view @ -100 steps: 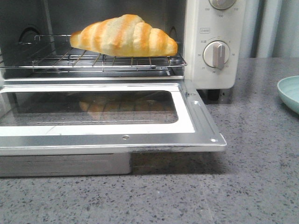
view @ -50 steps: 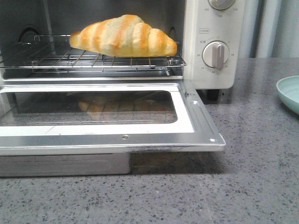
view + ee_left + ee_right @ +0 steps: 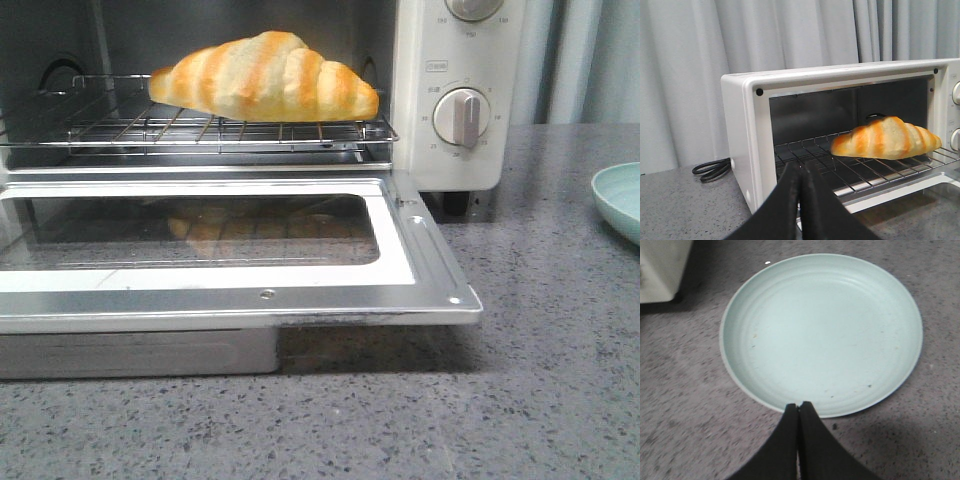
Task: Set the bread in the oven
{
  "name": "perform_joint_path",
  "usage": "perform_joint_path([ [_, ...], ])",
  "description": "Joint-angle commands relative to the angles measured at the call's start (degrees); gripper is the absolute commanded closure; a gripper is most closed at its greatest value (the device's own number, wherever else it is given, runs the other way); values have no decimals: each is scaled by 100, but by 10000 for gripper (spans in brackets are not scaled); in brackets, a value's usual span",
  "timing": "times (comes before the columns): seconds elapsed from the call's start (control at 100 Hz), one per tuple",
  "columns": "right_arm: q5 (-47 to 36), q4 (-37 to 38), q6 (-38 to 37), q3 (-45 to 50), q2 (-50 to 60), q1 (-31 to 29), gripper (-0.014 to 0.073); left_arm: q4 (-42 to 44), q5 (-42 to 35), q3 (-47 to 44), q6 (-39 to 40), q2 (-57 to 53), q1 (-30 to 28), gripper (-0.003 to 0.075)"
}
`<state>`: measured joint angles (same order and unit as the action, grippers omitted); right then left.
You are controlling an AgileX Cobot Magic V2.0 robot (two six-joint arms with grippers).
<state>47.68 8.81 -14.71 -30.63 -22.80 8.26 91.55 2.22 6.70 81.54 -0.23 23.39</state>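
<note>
Grey speckled counter, curtains behind, and the bread sits on the rack inside the oven, door hanging down flat. Left gripper pressed closed and empty outside the oven; right gripper likewise closed over the bare plate. Placement looks done; next, likely lifting that door closed.

A dark grey speckled stone table fills the foreground — its surface matte, evenly lit by soft light. Behind it hang pale grey pleated curtains, covering the whole backdrop. A coiled black power cable lies on the table near the curtain.
</note>
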Motion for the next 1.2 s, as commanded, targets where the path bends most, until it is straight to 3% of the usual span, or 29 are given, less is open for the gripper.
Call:
perform_joint_path([
  [0.0, -1080, 71, 60, 238, 165, -296, 670, -115, -20, 152, 26, -60, -19, 741],
  [0.16, -2342, 71, 175, 948, 563, -701, 670, -115, -20, 152, 26, -60, -19, 741],
  [0.37, -3173, 71, 917, 1620, 990, -1175, 670, -115, -20, 152, 26, -60, -19, 741],
  [0.55, -3505, 52, 951, 2077, 1444, -1570, 670, -115, -20, 152, 26, -60, -19, 741],
  [0.69, -3804, 52, 1286, 2401, 1860, -1571, 670, -115, -20, 152, 26, -60, -19, 741],
  [1.01, -4417, -63, 1287, 3159, 2436, -1571, 670, -115, -20, 152, 26, -60, -19, 741],
  [1.19, -4073, -275, 1297, 3192, 2436, -1542, 670, -115, -20, 152, 26, -60, -19, 741],
])
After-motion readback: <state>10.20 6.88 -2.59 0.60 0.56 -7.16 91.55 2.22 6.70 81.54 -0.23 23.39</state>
